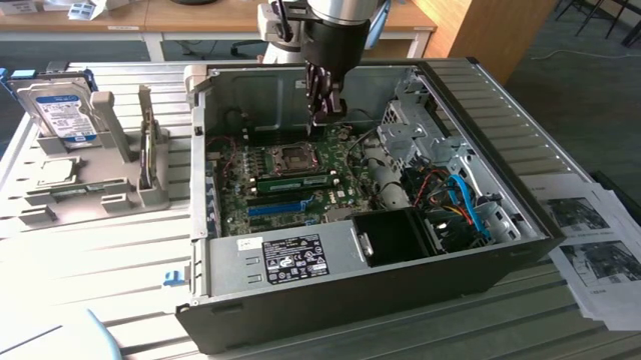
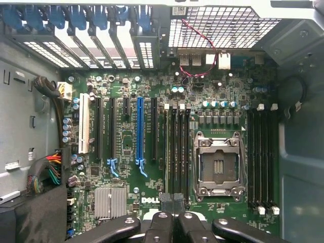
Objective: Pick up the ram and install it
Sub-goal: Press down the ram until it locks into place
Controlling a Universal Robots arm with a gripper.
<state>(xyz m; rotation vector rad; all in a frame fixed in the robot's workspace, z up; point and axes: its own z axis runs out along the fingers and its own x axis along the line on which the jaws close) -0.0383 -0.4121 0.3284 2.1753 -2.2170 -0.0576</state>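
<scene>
Right now we are finding the ram (image 1: 296,182) inside the computer case (image 1: 521,150). It is standing on edge on the motherboard (image 1: 236,199), between the CPU socket (image 1: 296,156) and the blue slot (image 1: 278,207). Its long axis is running across the exterior view, parallel to that blue slot, and the end toward the exterior view's right is sitting slightly higher in the picture. It is looking seated in a memory slot, though we cannot tell how deep.

The gripper (image 1: 326,116) is hanging above the board toward the case's far wall, apart from the ram. In the wrist view its fingertips (image 2: 166,200) are pressing together, clenched, with nothing showing between them.

The case is lying on its side on a pale slatted table (image 1: 100,255). Toward the exterior view's left a grey holder (image 1: 110,191) is carrying a hard drive (image 1: 58,112) upright. Toward the right, printed sheets (image 1: 591,240) are lying beside the case. Wooden desks (image 1: 200,19) and a dark floor (image 1: 591,97) are showing behind.

Looking straight down in the wrist view, we are struggling to tell which of the dark memory slots (image 2: 177,152) is carrying the stick. The arm is being cut off at the exterior view's top edge, and a black shroud (image 1: 401,236) is hiding the board's near corner.
</scene>
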